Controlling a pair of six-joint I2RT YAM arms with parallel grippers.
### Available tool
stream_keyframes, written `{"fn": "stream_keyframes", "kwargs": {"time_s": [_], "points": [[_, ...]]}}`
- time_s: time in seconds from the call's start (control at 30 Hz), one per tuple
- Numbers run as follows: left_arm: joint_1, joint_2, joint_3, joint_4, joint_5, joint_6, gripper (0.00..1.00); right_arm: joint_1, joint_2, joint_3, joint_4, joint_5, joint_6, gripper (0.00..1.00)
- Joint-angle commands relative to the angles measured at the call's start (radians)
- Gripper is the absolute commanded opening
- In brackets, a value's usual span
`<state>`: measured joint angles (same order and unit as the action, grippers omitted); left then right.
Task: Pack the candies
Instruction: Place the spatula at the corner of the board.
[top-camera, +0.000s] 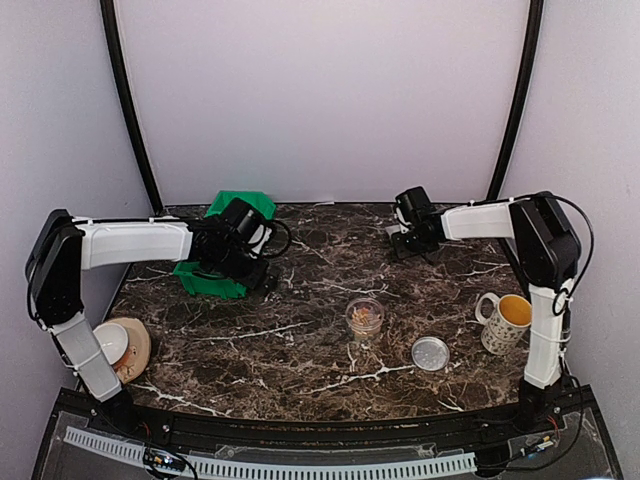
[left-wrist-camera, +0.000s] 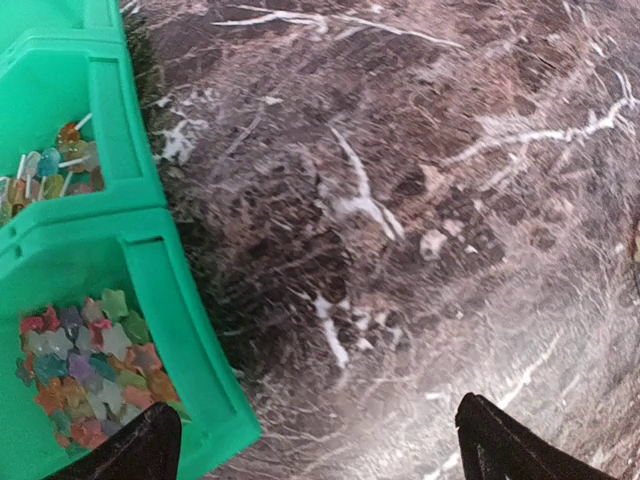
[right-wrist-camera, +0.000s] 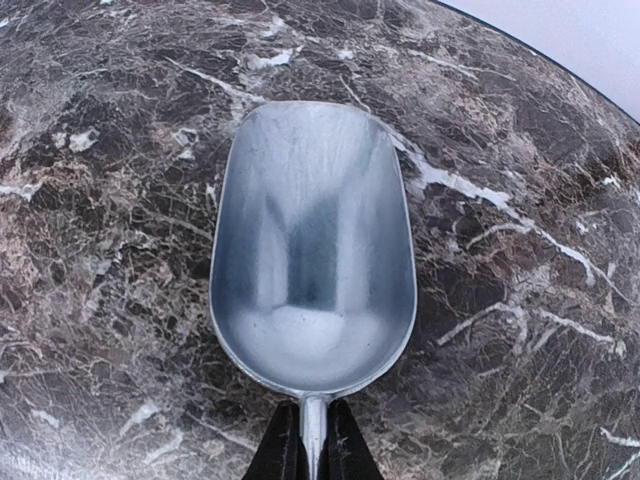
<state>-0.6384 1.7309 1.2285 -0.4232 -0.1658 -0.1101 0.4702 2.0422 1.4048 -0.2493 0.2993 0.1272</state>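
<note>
Small star-shaped candies (left-wrist-camera: 85, 365) in mixed colours fill the near compartment of the green bin (left-wrist-camera: 150, 270), and more candies (left-wrist-camera: 50, 170) lie in the compartment behind it. My left gripper (left-wrist-camera: 320, 455) hangs open over the marble just right of the bin's rim, with nothing between its fingers; from above it (top-camera: 250, 272) sits at the bin (top-camera: 215, 280). My right gripper (right-wrist-camera: 313, 445) is shut on the handle of an empty metal scoop (right-wrist-camera: 312, 250), held low over the table at the back right (top-camera: 405, 240). A small clear tub (top-camera: 364, 318) holds some candies.
The tub's round lid (top-camera: 431, 353) lies on the table to its right. A patterned mug (top-camera: 505, 322) stands near the right arm's base. A white bowl on a wooden disc (top-camera: 120, 345) sits at the front left. A second green bin (top-camera: 243, 203) stands behind the first.
</note>
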Motion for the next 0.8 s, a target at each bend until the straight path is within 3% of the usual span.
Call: {"fn": "stream_keyframes", "kwargs": {"time_s": [0.0, 0.33, 0.77], "points": [[-0.054, -0.1, -0.08, 0.041, 0.003, -0.057, 0.99, -0.008, 0.039, 0.08, 0.022, -0.027, -0.017, 0.01], [-0.122, -0.167, -0.223, 0.087, -0.007, -0.11, 0.99, -0.035, 0.132, 0.163, 0.005, -0.064, 0.015, 0.09], [-0.13, -0.203, -0.284, 0.114, -0.026, -0.119, 0.99, -0.035, 0.078, 0.116, 0.019, -0.094, 0.025, 0.27]]}}
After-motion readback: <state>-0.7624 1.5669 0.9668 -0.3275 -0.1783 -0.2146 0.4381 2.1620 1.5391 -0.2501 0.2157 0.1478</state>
